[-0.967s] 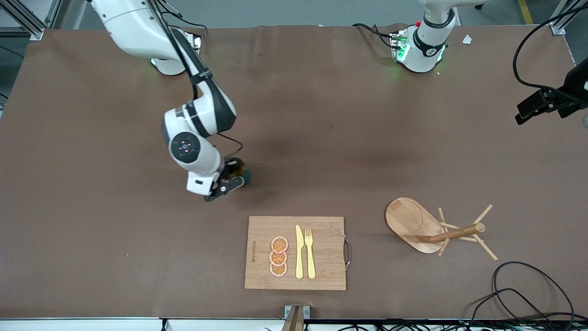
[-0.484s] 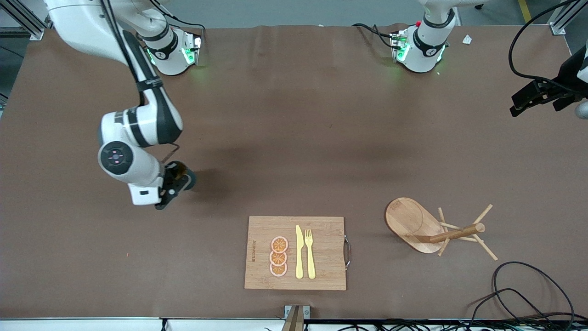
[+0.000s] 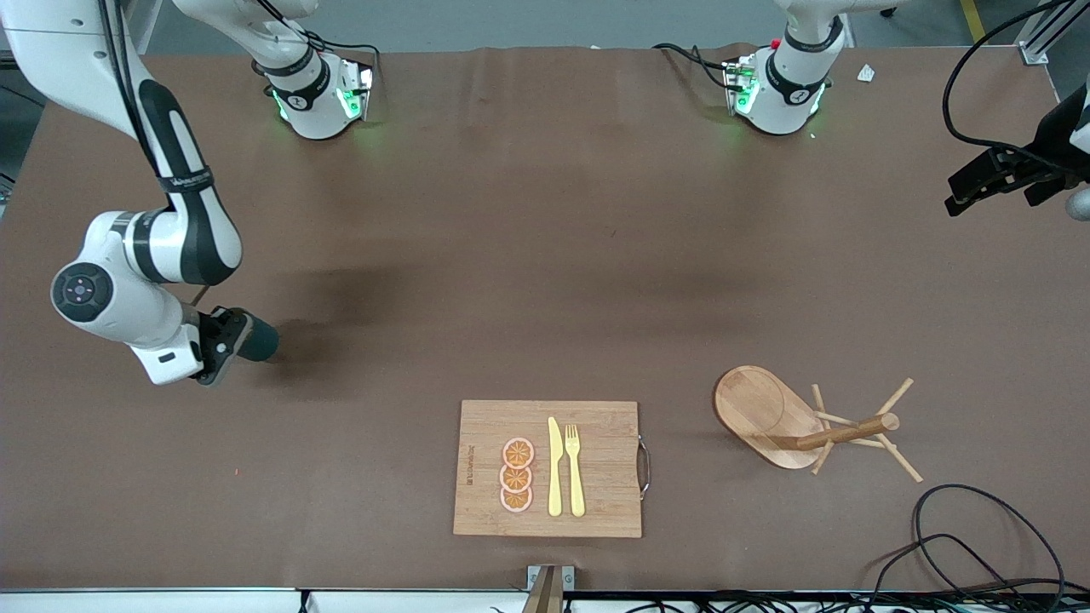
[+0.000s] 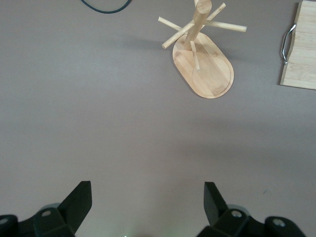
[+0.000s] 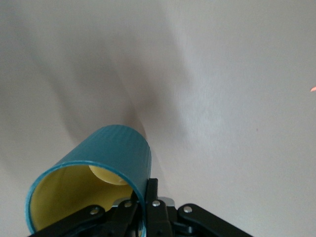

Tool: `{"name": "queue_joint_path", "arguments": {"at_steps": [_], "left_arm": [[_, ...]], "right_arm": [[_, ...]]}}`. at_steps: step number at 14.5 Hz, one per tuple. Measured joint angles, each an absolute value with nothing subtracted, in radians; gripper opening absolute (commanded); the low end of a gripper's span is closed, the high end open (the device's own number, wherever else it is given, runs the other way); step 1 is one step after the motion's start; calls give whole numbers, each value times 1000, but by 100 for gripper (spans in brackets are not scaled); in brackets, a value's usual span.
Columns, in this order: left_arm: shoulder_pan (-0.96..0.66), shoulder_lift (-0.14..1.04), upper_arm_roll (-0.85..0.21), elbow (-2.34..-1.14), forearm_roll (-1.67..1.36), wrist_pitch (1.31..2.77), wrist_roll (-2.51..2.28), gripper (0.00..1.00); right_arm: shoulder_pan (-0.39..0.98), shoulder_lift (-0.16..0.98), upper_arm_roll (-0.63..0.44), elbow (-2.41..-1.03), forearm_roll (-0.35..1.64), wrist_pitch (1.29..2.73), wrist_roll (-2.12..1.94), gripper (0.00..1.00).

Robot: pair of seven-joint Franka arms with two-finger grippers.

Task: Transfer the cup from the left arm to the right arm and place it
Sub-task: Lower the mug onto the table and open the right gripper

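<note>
The teal-green cup point(image 3: 255, 338) is tilted on its side in my right gripper point(image 3: 223, 342), low over the bare table toward the right arm's end. In the right wrist view the cup point(image 5: 106, 158) shows its mustard inside, and the right gripper point(image 5: 144, 197) is shut on its rim wall, one finger inside and one outside. The handle is hidden. My left gripper point(image 3: 992, 180) hangs high over the left arm's end of the table. In the left wrist view the left gripper point(image 4: 147, 192) is open and empty.
A wooden cutting board point(image 3: 596, 417) with orange slices point(image 3: 516, 475), a yellow knife point(image 3: 554, 468) and a fork point(image 3: 575, 468) lies near the front edge. A wooden mug tree point(image 3: 796, 421) point(image 4: 205, 64) stands toward the left arm's end. Black cables point(image 3: 971, 545) lie at the front corner.
My right arm has swung with the cup from the table's middle toward the right arm's end. My left gripper shifted slightly, then held still.
</note>
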State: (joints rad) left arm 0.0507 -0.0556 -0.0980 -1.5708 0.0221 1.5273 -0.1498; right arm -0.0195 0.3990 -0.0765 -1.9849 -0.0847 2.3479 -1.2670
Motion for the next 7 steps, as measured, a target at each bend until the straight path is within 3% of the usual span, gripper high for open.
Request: {"name": "queue_joint_path", "arguments": {"at_steps": [5,6,7], "left_arm": [[51,-56,-98,-1569,22,1527,-148,100],[51,-56,-98,-1569,22,1527,-148,100],[51,-56,-98,-1569,22,1527,-148,100]], "right_arm": [[-39,399,-73,-2024,-85,2410,-1339,15],[-39,399,-72,-2030,-85,2419,-1340,26],[-39,399,-71,-2035,-85,2424,-1341,75]]}}
